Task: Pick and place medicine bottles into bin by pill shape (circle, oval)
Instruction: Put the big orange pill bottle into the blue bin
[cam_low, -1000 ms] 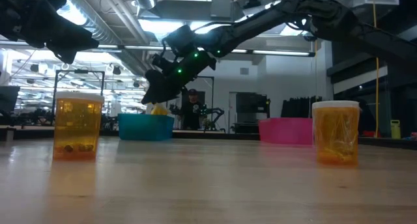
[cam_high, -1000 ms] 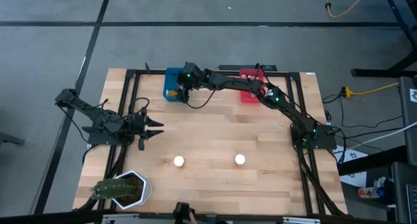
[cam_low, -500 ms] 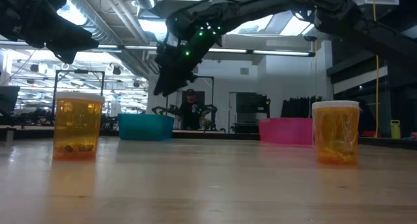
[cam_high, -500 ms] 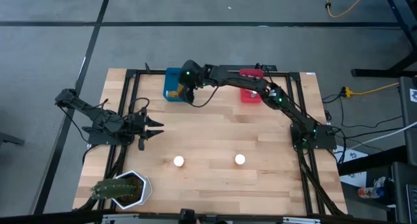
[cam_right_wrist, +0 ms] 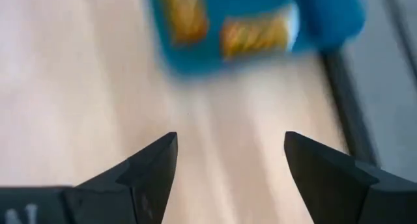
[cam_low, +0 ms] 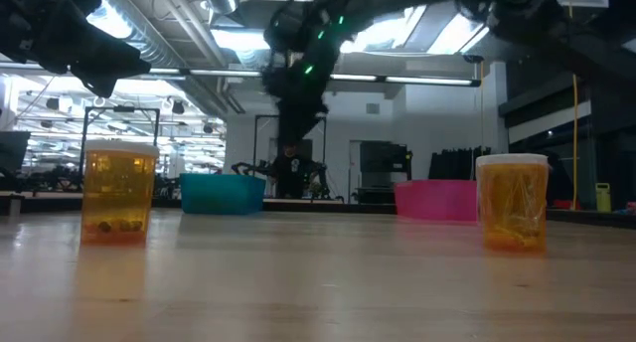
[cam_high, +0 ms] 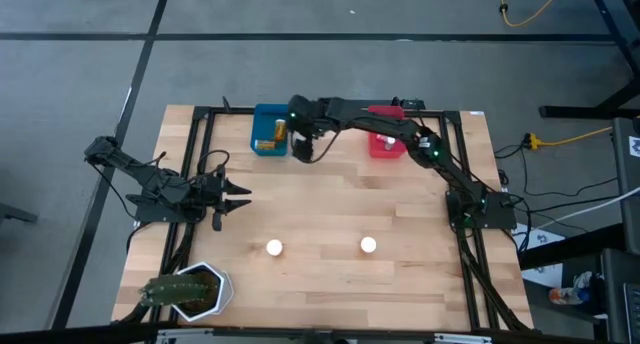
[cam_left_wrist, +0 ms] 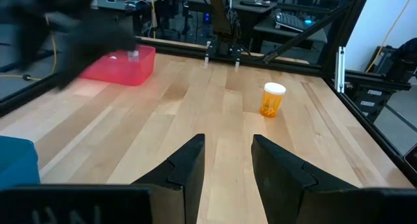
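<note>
Two medicine bottles with amber bodies and white caps stand upright on the table, one (cam_high: 274, 248) near the middle front and one (cam_high: 368, 245) to its right. Two more amber bottles (cam_right_wrist: 225, 30) lie inside the blue bin (cam_high: 267, 130) at the far edge. A small pale one (cam_high: 385, 141) sits in the pink bin (cam_high: 385, 134). My right gripper (cam_high: 303, 146) hangs open above the table beside the blue bin's right wall, with nothing between its fingers (cam_right_wrist: 231, 162). My left gripper (cam_high: 243, 197) waits at the table's left, its fingers a little apart and empty (cam_left_wrist: 228, 162).
A green plant in a white pot (cam_high: 187, 292) stands at the near left corner. A black frame rail (cam_high: 330, 108) runs along the far edge behind both bins. Bare wood lies between the bins and the two standing bottles.
My right gripper has risen from over the blue bin and moved toward the table's right, clear of the bin's wall. It has also tipped to point more steeply downward. Its fingers have stayed open.
</note>
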### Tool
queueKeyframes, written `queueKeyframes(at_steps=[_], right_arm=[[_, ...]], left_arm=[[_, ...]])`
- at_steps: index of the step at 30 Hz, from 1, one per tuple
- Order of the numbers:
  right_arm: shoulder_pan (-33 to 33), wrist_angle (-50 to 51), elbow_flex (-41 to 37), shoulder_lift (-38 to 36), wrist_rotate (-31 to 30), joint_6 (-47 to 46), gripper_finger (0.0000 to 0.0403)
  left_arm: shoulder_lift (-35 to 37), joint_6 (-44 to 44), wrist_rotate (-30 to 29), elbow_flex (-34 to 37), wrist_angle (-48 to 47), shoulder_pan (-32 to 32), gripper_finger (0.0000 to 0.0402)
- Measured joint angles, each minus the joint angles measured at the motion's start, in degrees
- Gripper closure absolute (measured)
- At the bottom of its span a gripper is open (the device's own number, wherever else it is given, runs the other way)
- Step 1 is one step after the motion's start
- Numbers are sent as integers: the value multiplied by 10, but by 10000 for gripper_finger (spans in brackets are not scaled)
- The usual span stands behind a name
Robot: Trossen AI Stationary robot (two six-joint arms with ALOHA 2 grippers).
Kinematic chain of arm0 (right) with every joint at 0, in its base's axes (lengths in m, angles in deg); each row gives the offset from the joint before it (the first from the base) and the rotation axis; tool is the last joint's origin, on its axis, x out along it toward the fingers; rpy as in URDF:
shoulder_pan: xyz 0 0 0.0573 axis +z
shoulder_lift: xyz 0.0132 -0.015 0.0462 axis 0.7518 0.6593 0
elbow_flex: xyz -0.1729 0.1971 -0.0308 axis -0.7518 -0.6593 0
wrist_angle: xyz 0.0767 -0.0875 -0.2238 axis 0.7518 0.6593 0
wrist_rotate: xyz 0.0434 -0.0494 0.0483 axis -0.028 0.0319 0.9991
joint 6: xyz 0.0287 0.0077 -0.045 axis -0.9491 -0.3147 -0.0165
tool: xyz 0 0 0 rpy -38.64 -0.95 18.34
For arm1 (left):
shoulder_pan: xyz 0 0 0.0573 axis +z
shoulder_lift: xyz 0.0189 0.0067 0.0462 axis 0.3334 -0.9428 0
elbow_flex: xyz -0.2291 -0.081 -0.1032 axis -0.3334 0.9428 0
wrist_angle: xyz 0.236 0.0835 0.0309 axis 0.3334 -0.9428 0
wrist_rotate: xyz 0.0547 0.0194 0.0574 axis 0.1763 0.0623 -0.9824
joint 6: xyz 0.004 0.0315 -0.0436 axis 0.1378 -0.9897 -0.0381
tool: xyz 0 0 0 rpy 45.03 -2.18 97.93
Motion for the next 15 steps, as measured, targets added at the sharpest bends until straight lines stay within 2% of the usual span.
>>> queueKeyframes(at_steps=[10,15], right_arm=[[44,319,-1,-45,-6,-31,121],[72,334,-33,-86,1,-12,121]], left_arm=[[0,4,0,0,2,0,282],[0,4,0,0,2,0,282]])
